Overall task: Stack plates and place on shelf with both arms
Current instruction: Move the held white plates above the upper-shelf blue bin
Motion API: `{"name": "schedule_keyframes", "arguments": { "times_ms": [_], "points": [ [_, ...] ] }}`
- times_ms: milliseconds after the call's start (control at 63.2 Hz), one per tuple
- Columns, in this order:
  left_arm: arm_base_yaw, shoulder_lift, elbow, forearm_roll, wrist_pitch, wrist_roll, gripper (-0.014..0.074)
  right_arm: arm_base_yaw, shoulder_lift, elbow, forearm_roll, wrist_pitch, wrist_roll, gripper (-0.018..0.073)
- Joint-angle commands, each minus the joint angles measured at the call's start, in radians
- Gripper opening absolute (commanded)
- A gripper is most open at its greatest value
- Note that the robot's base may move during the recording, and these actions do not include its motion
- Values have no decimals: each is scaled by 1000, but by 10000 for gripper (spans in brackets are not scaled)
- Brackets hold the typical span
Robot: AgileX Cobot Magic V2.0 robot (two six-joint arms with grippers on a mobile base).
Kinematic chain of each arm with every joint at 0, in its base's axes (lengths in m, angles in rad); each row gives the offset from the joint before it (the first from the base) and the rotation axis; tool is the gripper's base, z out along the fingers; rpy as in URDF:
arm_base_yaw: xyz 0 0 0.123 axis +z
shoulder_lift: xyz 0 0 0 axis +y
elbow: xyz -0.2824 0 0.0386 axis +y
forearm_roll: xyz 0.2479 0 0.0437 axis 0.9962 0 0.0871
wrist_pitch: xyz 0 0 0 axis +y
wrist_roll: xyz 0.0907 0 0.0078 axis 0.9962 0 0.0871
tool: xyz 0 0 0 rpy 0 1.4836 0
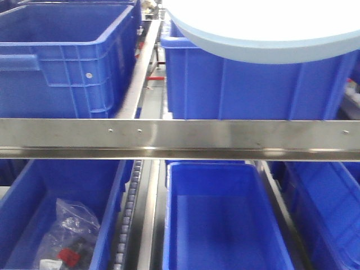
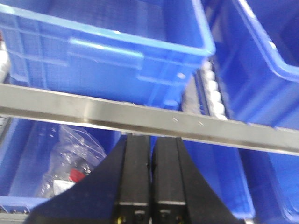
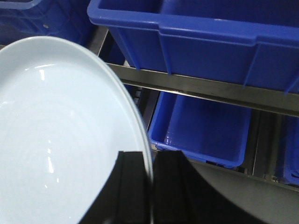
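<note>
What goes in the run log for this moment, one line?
right hand: shut on plate rim, held up before shelf rail | left hand: shut, empty | second plate: not in view

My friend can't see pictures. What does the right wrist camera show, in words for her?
A big shiny white plate fills the left side, held by its edge in the robot's right claw. Behind it, a metal shelf rail crosses the picture, with one blue bin above it and another empty blue bin below.
</note>
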Motion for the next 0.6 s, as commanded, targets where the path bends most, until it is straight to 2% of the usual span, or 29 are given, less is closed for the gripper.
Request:
{"name": "schedule_keyframes", "arguments": {
  "times_ms": [0, 586],
  "points": [
    [-5, -2, -29, -6, -76, 1, 90, 1, -14, -32, 10, -85, -7, 48],
    [-5, -2, -29, -6, -76, 1, 90, 1, -14, -32, 10, -85, -7, 48]
  ]
}}
